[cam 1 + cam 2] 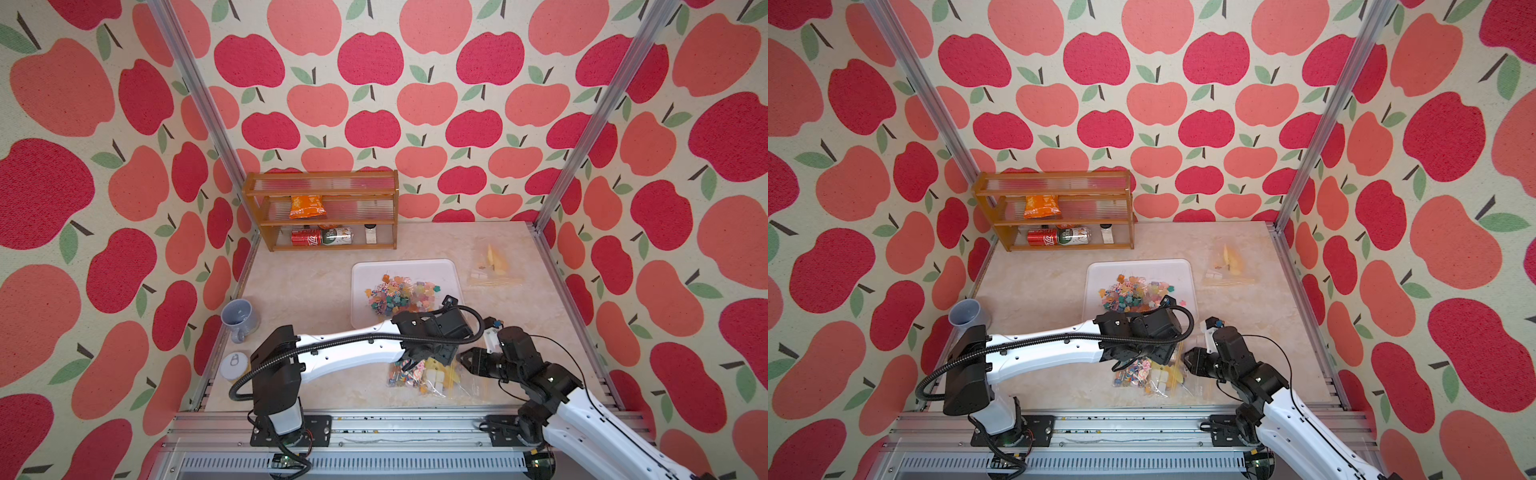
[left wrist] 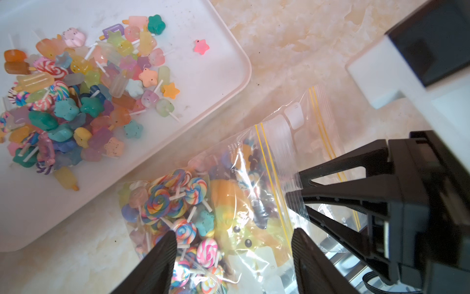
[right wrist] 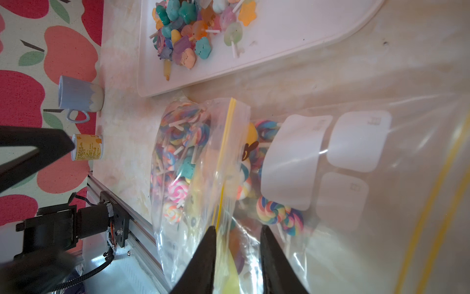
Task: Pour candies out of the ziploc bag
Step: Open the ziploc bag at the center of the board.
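Lying beside the white tray, the ziploc bag holds candies; left gripper gapes over it, right gripper straddles its edge, jaws narrowly apart, grip uncertain.

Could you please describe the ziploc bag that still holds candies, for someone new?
Find the white tray mid-table. Just nearer the robot than the tray lies a clear ziploc bag. Unlike the near-empty bag at the far right, it bulges with swirled lollipops.
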You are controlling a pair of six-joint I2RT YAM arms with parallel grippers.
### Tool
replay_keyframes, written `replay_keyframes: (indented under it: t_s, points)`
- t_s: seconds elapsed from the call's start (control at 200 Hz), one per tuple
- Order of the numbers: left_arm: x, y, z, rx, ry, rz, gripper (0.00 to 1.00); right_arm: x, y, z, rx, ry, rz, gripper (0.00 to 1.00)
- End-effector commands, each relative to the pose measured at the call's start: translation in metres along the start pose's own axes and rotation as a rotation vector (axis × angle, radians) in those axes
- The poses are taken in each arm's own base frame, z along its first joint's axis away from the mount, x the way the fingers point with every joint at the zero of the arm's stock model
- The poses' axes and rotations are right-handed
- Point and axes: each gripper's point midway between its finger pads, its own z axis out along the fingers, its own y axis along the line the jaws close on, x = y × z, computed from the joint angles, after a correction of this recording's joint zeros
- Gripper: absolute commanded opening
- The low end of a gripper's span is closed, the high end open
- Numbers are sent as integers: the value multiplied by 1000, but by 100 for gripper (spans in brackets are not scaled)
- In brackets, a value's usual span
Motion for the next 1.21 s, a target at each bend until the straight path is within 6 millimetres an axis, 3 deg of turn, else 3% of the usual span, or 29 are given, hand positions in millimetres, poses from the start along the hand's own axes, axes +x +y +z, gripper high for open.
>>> replay_keyframes:
  t_s: [0.0, 0.325, 0.52, 0.685, 0.93, 1.201]
  points:
    - [1, 13, -9, -26, -16, -16, 70, 1, 12, -9, -38, 4, -9, 32]
    - [-1, 8, -9, -1, -21, -11, 69, -1, 14, 2, -57, 25, -12, 31]
    - [2, -6, -2, 62, -10, -2, 67, -8, 22, 3, -79, 11, -23, 8]
    - [6, -12, 3, 82, 1, -1, 66, -10, 27, 1, -102, 2, -24, 6]
    - [5, -19, -4, 139, -16, -12, 68, -17, 44, 4, -201, -23, -7, 5]
    - [13, -15, -2, 154, -30, -47, 68, -26, 58, 2, -253, -42, -12, 0]
